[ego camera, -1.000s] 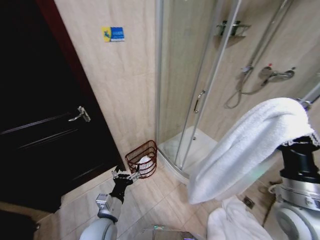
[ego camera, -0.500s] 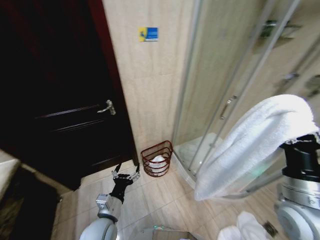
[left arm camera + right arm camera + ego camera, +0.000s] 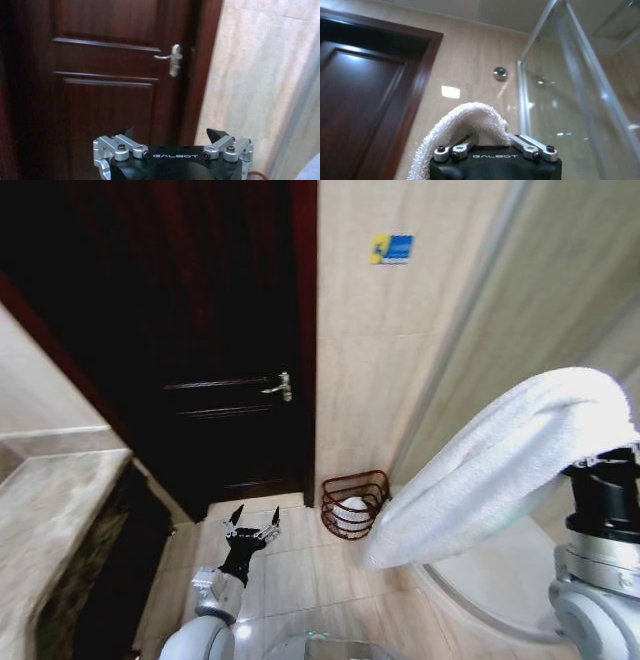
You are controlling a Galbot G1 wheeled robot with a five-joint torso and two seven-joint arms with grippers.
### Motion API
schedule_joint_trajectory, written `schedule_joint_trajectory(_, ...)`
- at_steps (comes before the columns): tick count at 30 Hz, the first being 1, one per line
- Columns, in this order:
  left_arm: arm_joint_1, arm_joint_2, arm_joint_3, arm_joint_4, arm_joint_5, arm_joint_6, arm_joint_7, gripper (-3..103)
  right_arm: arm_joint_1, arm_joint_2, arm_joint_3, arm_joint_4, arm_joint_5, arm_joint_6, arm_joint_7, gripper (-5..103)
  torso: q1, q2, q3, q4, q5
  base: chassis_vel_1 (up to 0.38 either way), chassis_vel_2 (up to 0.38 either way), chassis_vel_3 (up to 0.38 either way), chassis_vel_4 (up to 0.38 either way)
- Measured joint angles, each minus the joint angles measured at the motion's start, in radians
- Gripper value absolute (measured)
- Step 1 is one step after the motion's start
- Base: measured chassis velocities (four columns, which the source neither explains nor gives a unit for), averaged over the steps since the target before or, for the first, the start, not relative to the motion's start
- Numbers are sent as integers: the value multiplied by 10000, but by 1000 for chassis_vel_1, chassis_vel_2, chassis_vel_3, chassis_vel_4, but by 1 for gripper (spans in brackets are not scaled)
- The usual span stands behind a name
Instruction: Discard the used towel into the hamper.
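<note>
Right end effector (image 3: 492,150) stays clenched on the white towel (image 3: 500,470), held high; since the robot's turn, the hamper (image 3: 355,502) sits below, left of it, nearer centre. Left end effector (image 3: 252,532) hangs released.

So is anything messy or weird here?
Nothing is spilled or broken. The white towel hangs from the right pincer, not on a rail. The hamper stands upright by the wall, with something white already inside.

- one white towel (image 3: 500,470), hanging on the right
- one red wire hamper (image 3: 354,503) on the far floor
- two grippers (image 3: 251,532)
- one dark door (image 3: 215,370)
- one door handle (image 3: 279,386)
- one blue-yellow sticker (image 3: 391,249)
</note>
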Motion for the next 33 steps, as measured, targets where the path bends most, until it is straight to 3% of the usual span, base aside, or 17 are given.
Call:
schedule_joint_trajectory(14,0,0,1,0,0,0,0,99,418,-80,-87,0,-41,264,-243,8,0,-3,0,-6,-1,18,22,27,16)
schedule_joint_trajectory(22,0,0,1,0,0,0,0,99,604,26,-408,0,-536,-125,-268,8,0,-3,-1,-6,-2,0,0,0,0)
schedule_joint_trajectory(33,0,0,2,0,0,0,0,99,690,270,-871,-23,-939,-117,-308,8,-4,-3,-3,-6,-2,-11,10,12,-9)
